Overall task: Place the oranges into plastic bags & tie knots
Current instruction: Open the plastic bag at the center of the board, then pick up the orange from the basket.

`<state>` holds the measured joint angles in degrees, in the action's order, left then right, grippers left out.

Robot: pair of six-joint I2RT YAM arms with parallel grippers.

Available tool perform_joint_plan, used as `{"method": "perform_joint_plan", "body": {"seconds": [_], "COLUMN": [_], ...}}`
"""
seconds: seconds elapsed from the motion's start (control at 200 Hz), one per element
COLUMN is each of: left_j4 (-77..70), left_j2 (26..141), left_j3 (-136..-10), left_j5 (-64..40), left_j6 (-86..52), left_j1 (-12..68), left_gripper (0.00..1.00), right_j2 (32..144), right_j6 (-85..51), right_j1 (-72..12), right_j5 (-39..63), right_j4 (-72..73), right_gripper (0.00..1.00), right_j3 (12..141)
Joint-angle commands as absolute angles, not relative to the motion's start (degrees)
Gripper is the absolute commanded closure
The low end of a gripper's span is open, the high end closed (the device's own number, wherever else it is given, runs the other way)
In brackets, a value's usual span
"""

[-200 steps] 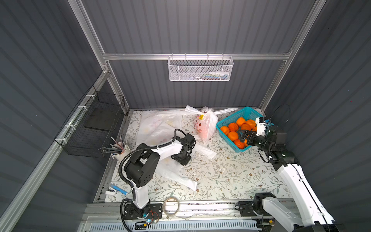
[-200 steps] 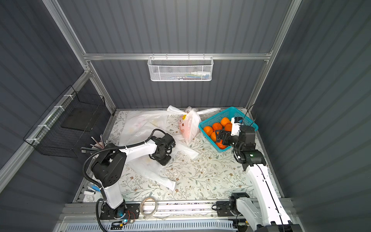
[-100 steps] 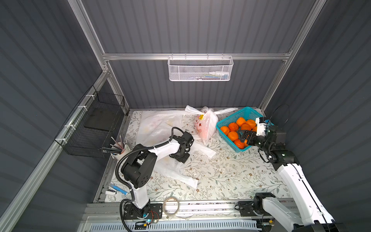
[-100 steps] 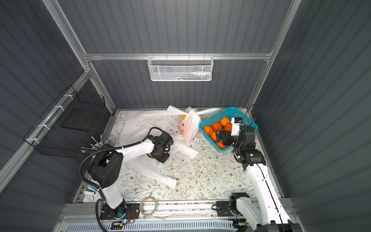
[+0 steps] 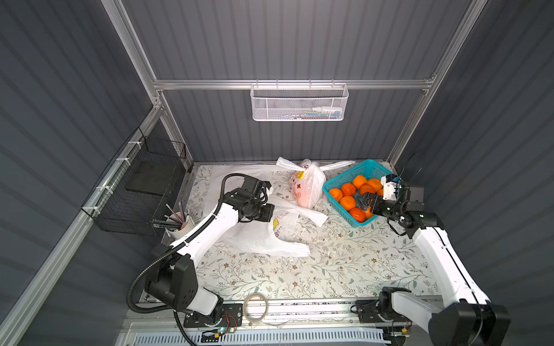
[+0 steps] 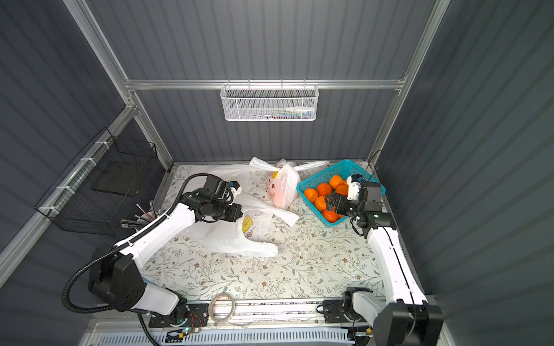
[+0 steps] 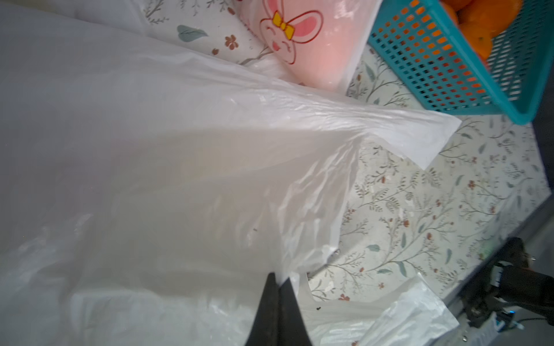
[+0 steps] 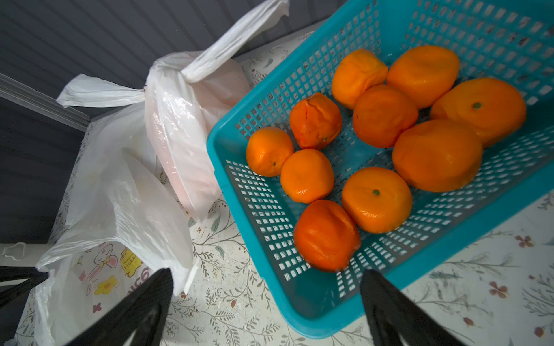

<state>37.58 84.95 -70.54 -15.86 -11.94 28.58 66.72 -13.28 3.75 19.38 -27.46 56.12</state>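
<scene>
Several oranges (image 5: 347, 201) (image 8: 376, 199) lie in the teal basket (image 5: 371, 167) at the back right. My right gripper (image 8: 266, 287) (image 5: 361, 205) hangs open over the basket's near corner, holding nothing. A filled plastic bag (image 5: 308, 185) (image 8: 180, 128) stands left of the basket with a knot (image 8: 180, 75) in its handles. A limp printed plastic bag (image 5: 269, 236) (image 7: 180, 179) lies mid-table. My left gripper (image 7: 278, 283) (image 5: 269, 214) is shut on its thin edge, which rises off the table.
Another flat bag (image 5: 236, 173) lies at the back left. A pen cup (image 5: 180, 223) stands by the left edge under a black wire basket (image 5: 144, 185). A white mesh basket (image 5: 299, 102) hangs on the back wall. A tape roll (image 5: 254, 305) sits on the front rail.
My left gripper closed on the limp bag's edge and drew it up and slightly back, bunching the plastic. The right arm has moved a little, its gripper tilting and sinking slightly.
</scene>
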Motion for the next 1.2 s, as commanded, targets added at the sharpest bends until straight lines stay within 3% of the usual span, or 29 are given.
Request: {"method": "perform_joint_plan", "body": {"seconds": [0.0, 0.295, 0.54, 0.816, 1.196], "left_j4": [37.0, 26.1, 14.2, 11.8, 11.7], "left_j2": [82.9, 80.8, 83.7, 86.0, 87.4], "left_j3": [-73.6, -75.3, -73.7, -73.2, -73.3], "left_j5": [-26.9, -38.5, -43.5, -43.8, -44.3], "left_j6": [-17.3, -31.0, -41.9, -43.5, -43.3], "left_j1": [28.8, 27.9, 27.6, 27.5, 27.5], "left_gripper": [1.0, 1.0, 1.0, 1.0, 1.0], "right_j2": [72.5, 89.9, 99.5, 105.1, 112.8], "right_j6": [-11.0, -10.7, -21.0, -32.3, -36.3], "right_j1": [4.1, 4.0, 4.0, 3.8, 2.5], "right_j5": [20.7, 20.7, 19.9, 15.6, 17.0], "right_j4": [-32.2, -31.9, -19.7, -9.5, -6.6], "right_gripper": [0.01, 0.02, 0.01, 0.01, 0.02], "right_j3": [59.8, 68.6, 71.6, 71.3, 75.5]}}
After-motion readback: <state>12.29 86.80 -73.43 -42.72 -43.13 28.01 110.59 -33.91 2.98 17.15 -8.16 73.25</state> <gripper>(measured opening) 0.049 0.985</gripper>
